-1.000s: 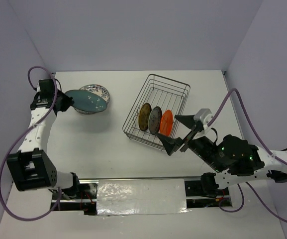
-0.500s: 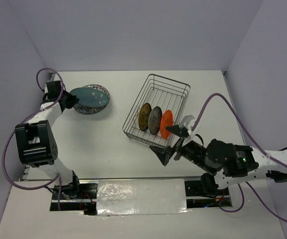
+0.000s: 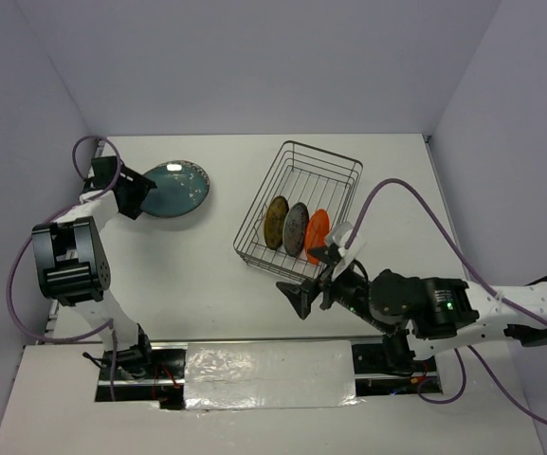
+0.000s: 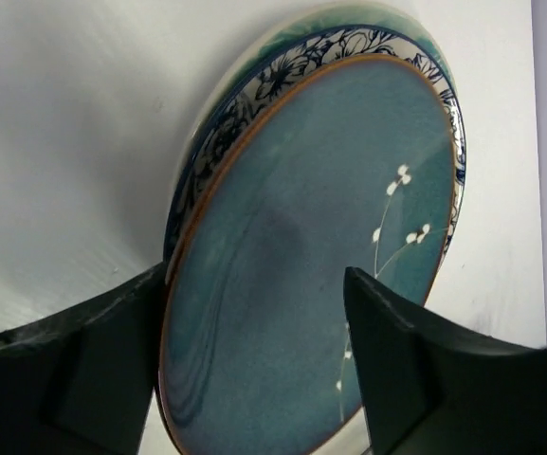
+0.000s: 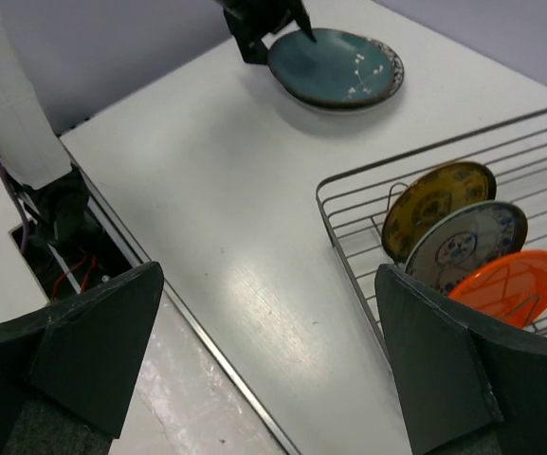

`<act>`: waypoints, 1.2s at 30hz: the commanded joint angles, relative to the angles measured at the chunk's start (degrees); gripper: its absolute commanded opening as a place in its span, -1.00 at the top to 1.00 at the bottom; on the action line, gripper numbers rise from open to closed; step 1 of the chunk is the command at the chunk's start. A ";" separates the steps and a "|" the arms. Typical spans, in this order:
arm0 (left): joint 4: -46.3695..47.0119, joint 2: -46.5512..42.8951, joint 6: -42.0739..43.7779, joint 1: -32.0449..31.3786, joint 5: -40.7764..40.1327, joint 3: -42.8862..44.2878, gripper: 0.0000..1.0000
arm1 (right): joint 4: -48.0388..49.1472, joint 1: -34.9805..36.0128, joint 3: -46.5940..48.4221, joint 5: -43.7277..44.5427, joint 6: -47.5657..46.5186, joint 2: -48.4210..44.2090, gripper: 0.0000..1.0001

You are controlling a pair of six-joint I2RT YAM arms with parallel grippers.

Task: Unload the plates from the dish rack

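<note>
I see a teal plate (image 4: 311,265) with white sprigs, a blue-and-white floral plate (image 4: 250,99), a mustard plate (image 5: 437,209), a grey-blue plate (image 5: 464,248), an orange plate (image 5: 512,282).

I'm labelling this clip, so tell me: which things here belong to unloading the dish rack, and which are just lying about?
Part of the job: dish rack, holding mustard plate, grey-blue plate, orange plate; teal plate on blue-and-white plate.
Just lying about: purple cables, shiny sheet at the near edge.
</note>
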 commanded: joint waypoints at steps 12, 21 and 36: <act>-29.57 14.11 6.23 -2.14 -2.96 24.31 -0.99 | -13.47 -13.84 6.50 -8.05 18.84 10.35 -1.00; -33.82 5.70 6.93 -2.05 -10.78 25.20 -0.99 | -13.48 -27.11 5.88 -4.99 26.57 14.91 -1.00; -22.93 -39.53 26.86 -6.96 3.17 -1.59 -0.99 | -17.78 -46.30 14.85 -2.35 34.93 39.79 -0.38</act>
